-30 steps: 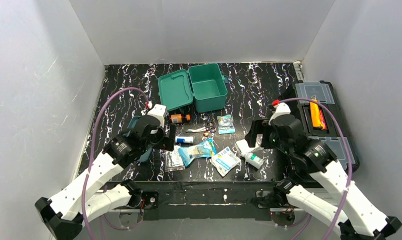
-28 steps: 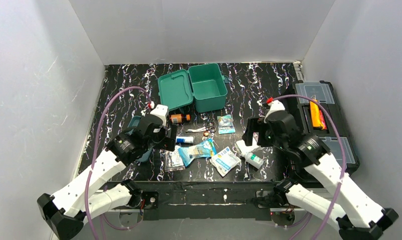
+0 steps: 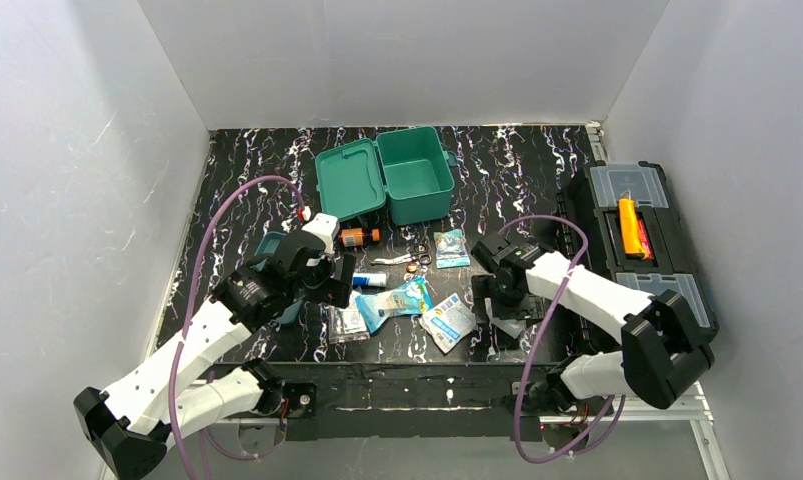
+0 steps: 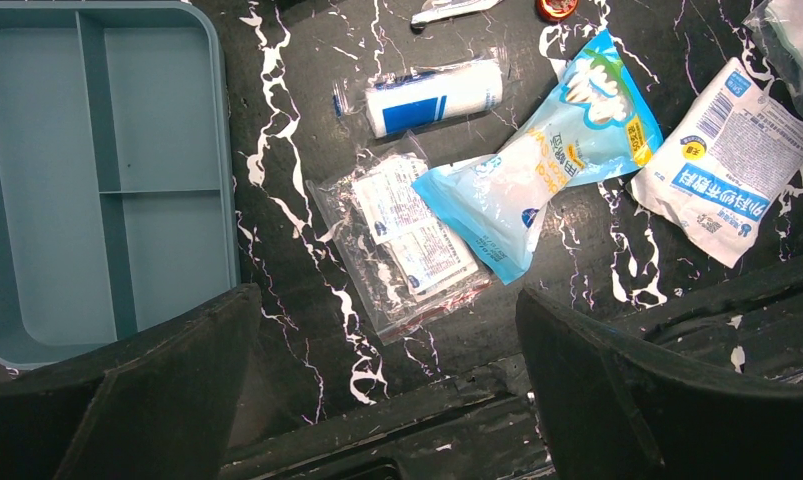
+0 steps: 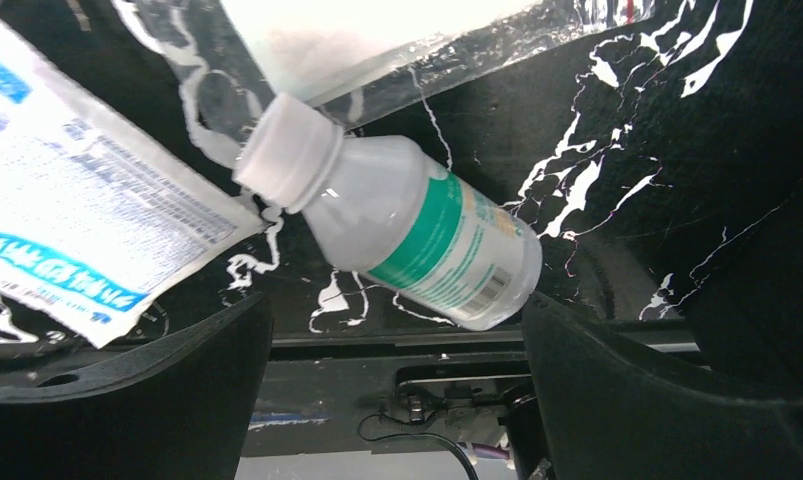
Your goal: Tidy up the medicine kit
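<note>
Right gripper [image 5: 392, 340] spread wide, gripping nothing, poised low over a clear bottle [image 5: 417, 235] lying on its side mid-frame in its wrist view, white cap toward the upper left. Left gripper [image 4: 385, 320] equally wide and empty, above a clear bag of sachets [image 4: 407, 240] at centre frame. Further out: a blue pouch [image 4: 547, 170] overlapping that bag, a white packet [image 4: 727, 170] at the right edge, a wrapped roll [image 4: 437, 95] above.

Medicine kit [image 3: 417, 208] at upper centre of the overhead view, lid thrown back, seemingly nothing inside, though hard to tell from that height. Inner tray [image 4: 37, 200] out on the table [image 4: 277, 120] at the left of the left wrist view, compartments bare. Judged barely begun: nothing packed, every item to sort, tray to seat, lid to latch.

Only from overhead: the kit, an orange vial [image 3: 357, 237] just below the lid, a black toolbox [image 3: 667, 285] at the right. Only from the wrists: the bottle's green label band, the tray's dividers.
</note>
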